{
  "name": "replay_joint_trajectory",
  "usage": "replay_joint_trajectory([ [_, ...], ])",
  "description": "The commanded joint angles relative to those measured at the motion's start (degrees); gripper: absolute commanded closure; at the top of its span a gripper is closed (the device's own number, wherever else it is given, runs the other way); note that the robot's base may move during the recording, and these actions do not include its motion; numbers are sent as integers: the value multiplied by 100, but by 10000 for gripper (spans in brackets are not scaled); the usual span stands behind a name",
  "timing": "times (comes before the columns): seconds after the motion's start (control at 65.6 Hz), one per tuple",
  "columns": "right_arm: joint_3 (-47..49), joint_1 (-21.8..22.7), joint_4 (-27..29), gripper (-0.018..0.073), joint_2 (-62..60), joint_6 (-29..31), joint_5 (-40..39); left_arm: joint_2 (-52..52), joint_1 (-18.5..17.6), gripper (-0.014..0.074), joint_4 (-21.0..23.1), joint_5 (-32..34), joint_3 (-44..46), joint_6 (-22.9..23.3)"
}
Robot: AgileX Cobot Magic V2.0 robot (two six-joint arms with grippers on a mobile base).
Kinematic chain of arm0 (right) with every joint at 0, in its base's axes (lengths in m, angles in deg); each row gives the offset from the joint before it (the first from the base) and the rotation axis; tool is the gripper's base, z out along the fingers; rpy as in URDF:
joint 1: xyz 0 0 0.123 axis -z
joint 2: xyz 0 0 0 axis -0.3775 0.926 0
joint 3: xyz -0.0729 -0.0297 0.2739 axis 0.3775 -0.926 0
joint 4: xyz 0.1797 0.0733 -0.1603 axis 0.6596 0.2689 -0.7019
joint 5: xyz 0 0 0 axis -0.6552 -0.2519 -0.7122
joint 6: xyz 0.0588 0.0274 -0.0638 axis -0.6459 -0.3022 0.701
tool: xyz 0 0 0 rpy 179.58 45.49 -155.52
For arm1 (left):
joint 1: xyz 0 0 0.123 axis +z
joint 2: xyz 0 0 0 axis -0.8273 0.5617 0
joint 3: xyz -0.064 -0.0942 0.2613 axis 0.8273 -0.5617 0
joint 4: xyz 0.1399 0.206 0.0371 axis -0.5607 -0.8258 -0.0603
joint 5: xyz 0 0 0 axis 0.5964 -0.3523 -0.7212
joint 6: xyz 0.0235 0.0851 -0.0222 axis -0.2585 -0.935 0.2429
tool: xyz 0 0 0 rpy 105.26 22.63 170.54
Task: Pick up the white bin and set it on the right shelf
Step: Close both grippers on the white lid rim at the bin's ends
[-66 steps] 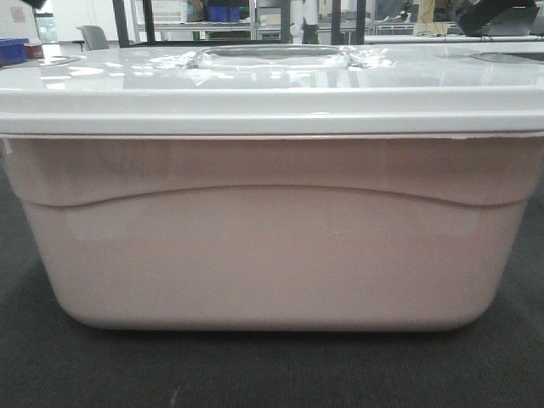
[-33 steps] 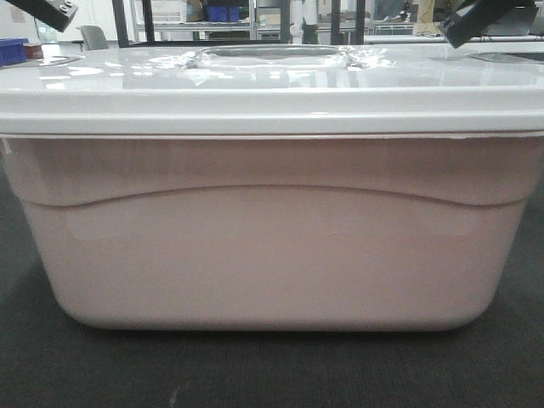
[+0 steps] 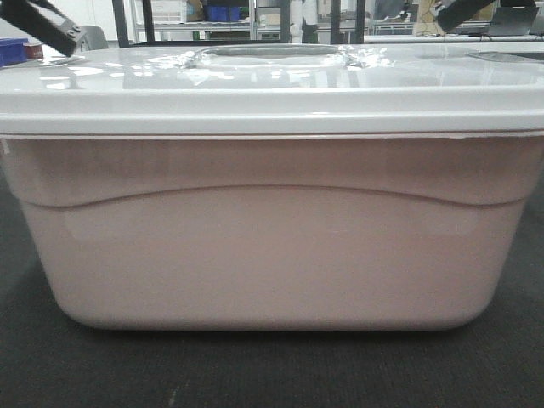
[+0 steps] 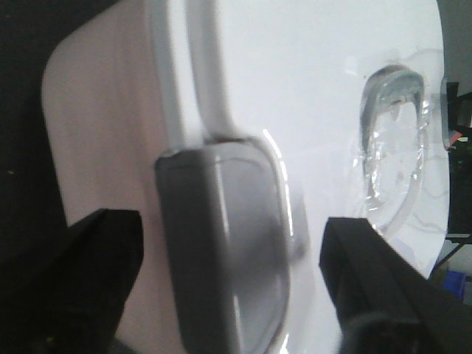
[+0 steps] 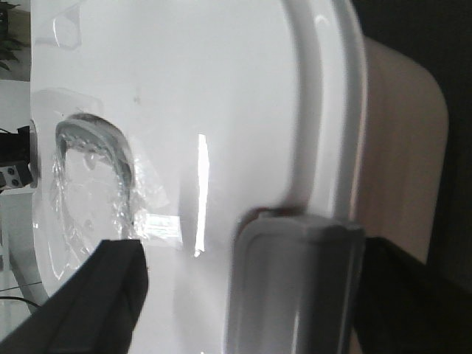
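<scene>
Bin: white bin [image 3: 272, 255] sits on dark carpet [image 3: 272, 374] and fills the front view edge to edge, with the glossy lid [image 3: 272, 93] on.
Front view only: a curved moulded line runs along the near wall. The arms show just as dark tips, left gripper [image 3: 38, 25] at upper left and right gripper [image 3: 459, 10] at upper right, over the lid's two ends. Finger spacing is unreadable here.
Left wrist view: fingers [image 4: 74, 295] spread wide, one at lower left over the bin's outer wall, the other at lower right over the lid. The grey left latch [image 4: 221, 295] on the rim lies between them. Cannot tell if they touch it.
Right wrist view: fingers [image 5: 88, 302] also spread wide, one at lower left over the lid, the other at lower right past the rim. The grey right latch [image 5: 295, 295] lies between them. Contact unclear.
Handle: recessed handle [image 4: 394, 147] under crinkled clear film, seen from above in both wrist views. From the front it is only a low ridge at top centre.
Background: front view only, racks and blue bins [image 3: 225, 13] far behind, along the top edge.
</scene>
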Motion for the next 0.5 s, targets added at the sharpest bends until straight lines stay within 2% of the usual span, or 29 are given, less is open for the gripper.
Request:
replay_joint_trajectory([
  [0.0, 118, -152, 469, -64, -235, 26, 808, -179, -41, 197, 570, -531, 122, 9],
  [0.488, 118, -247, 469, -64, -235, 85, 803, -179, -68, 197, 574, -608, 122, -87],
])
